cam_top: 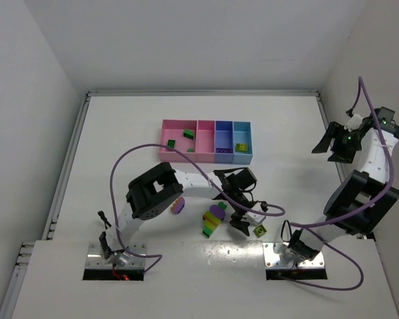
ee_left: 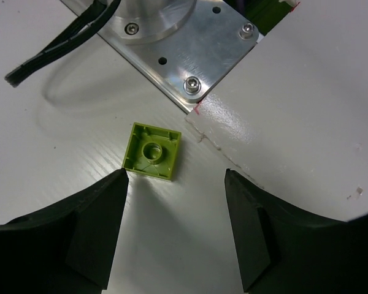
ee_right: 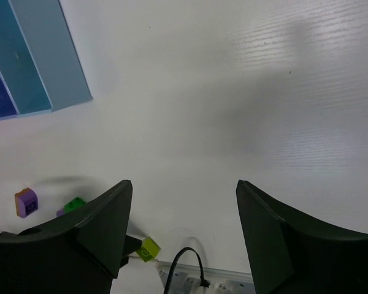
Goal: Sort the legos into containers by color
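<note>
You are looking at a robotics lab cell rather than a home or a shop. The white table (cam_top: 120, 126) sits boxed in by plain white panels (cam_top: 26, 100) on the left, the far side and the right. The left arm (cam_top: 186, 181) and the right arm (cam_top: 359, 196) are bolted onto bare aluminium base plates (cam_top: 116, 256) with exposed screws at the near edge. Loose purple cables (cam_top: 145, 147) loop over the surface. What you have on the table is a joined row of small coloured bins (cam_top: 206, 156) and scattered toy bricks (cam_top: 215, 218).
</note>
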Available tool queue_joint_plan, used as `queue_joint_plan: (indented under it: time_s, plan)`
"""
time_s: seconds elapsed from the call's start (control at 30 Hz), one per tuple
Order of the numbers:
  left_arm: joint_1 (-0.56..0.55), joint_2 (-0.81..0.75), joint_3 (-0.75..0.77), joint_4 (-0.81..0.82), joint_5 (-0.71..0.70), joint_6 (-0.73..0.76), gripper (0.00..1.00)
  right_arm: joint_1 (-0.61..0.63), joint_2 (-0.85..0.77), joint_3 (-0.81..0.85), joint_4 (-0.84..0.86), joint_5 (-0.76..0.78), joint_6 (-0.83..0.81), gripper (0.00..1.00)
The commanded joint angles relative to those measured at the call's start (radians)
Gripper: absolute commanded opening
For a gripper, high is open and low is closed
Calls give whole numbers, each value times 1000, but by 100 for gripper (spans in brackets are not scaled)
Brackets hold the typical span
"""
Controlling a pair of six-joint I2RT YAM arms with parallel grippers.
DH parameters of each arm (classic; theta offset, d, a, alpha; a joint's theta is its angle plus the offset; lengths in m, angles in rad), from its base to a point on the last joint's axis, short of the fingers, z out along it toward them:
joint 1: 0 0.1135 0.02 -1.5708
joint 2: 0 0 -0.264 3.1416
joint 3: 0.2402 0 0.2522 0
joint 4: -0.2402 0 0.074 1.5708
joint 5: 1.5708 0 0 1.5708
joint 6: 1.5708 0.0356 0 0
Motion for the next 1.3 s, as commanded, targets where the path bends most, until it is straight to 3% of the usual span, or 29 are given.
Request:
queue_joint_plan:
  time_s: [0.0, 0.5, 0.67, 0.87, 0.97, 1.0, 1.07, 1.1, 1.23, 1.27]
  plan:
    - [-15, 43, 59, -19, 69, 57, 71, -6, -11, 46, -25, -50, -3, 70]
    - [-15, 160, 194, -20, 87, -3, 71, -6, -69, 46, -91, -92, -62, 70]
    - [-24, 169, 217, -72, 105, 18, 57, -16, -60, 75, -100, -92, -80, 70]
    - [-24, 151, 204, -138, 139, 75, 51, -16, -28, 95, -119, -121, -89, 70]
    - [-24, 123, 186, -138, 139, 75, 38, -16, -18, 95, -119, -130, -89, 70]
    - [-24, 123, 186, -138, 139, 75, 29, -16, -18, 95, -119, -130, -89, 70]
    - [-24, 79, 159, -147, 139, 51, 22, -16, -18, 81, -109, -130, -89, 70]
    - [-24, 63, 146, -147, 139, 50, 13, -16, -18, 68, -109, -139, -89, 70]
    - [37, -56, 36, -26, 105, -72, 8, -5, -18, 22, -57, -165, -89, 70]
    - [77, -85, -11, 17, 95, -180, 8, -5, -18, 12, -47, -183, -77, 70]
